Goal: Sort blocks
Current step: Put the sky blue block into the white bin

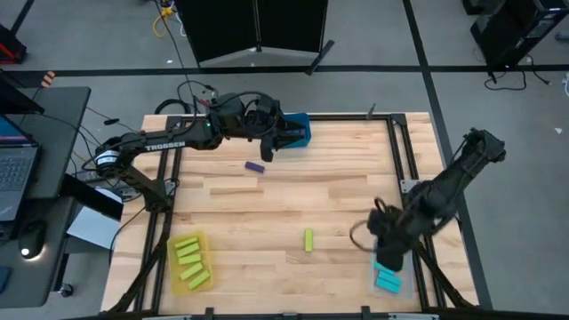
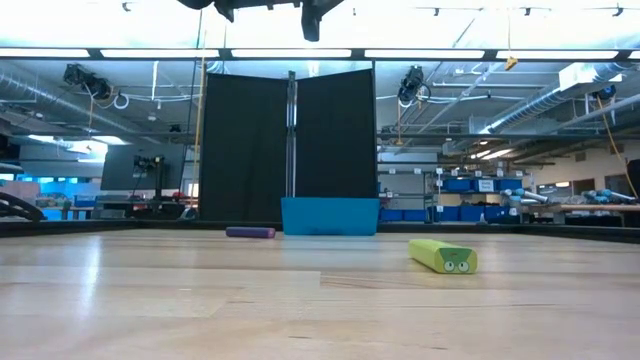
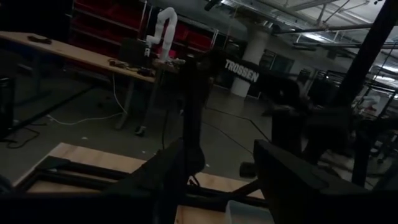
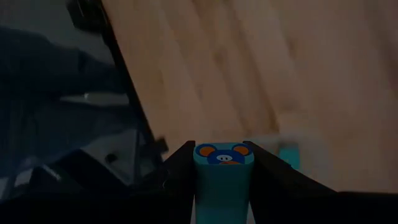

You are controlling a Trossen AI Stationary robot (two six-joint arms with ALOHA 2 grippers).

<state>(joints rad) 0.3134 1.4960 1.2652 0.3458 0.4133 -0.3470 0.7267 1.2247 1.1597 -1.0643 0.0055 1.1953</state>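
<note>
My right gripper (image 1: 388, 252) hangs over the table's near right corner, shut on a cyan block (image 4: 224, 177). Just below it, cyan blocks (image 1: 388, 279) lie in a clear bin. My left gripper (image 1: 298, 135) is over the blue bin (image 1: 296, 132) at the far edge; in the left wrist view its fingers (image 3: 292, 180) stand apart with nothing between them. A purple block (image 1: 255, 166) lies flat on the table near the blue bin. A lime block (image 1: 308, 240) lies flat near the front middle. My right gripper pinches the cyan block by its two long sides (image 4: 202, 183) between the two fingers. The fingers lie along the block and slant down toward the table. Its end face with a cartoon mouse (image 4: 224, 154) shows at the fingertips. The block is lifted clear of the table.
A yellow bin (image 1: 174, 267) with several lime blocks stands at the near left corner. A dark frame (image 1: 394, 151) runs along the table's right side. The middle of the wooden table (image 1: 338, 187) is bare wood. A desk with a laptop (image 1: 18, 169) stands off the left edge.
</note>
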